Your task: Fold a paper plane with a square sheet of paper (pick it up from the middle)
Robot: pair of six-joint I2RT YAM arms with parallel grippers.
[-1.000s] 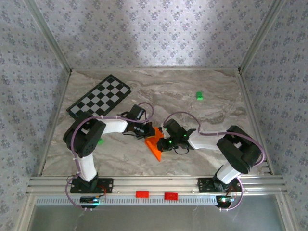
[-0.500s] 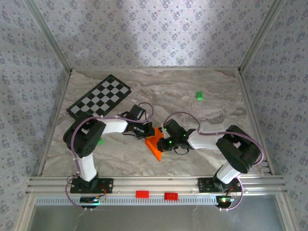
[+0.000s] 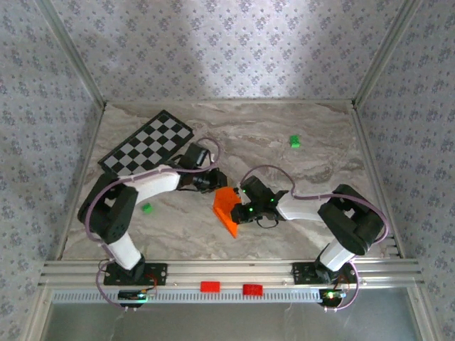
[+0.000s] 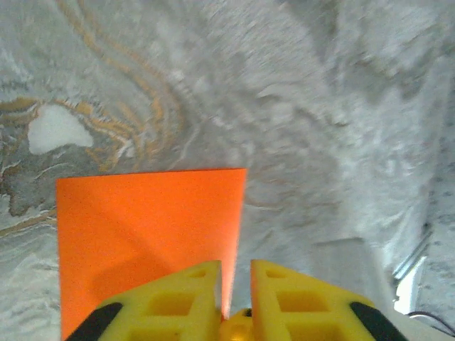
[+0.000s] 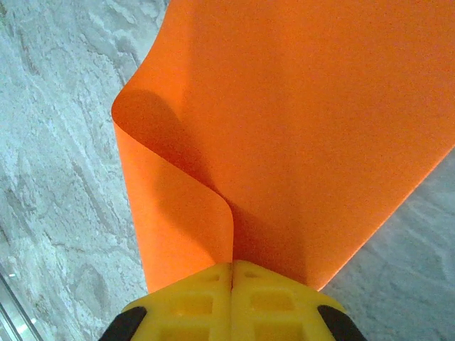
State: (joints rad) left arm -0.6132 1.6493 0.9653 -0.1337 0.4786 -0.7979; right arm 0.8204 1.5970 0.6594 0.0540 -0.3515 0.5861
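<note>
My left fingers have just parted and backed off the paper; my right fingers alone pinch its fold, likely holding the crease.

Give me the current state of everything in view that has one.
square sheet of paper: bent over in a soft curl, pinched at one edge.
right gripper: shut on the square sheet of paper.
left gripper: jaws slightly apart, at the sheet's edge.
checkered board: flat on the table.
green blocks: two, lying far apart, untouched.
</note>
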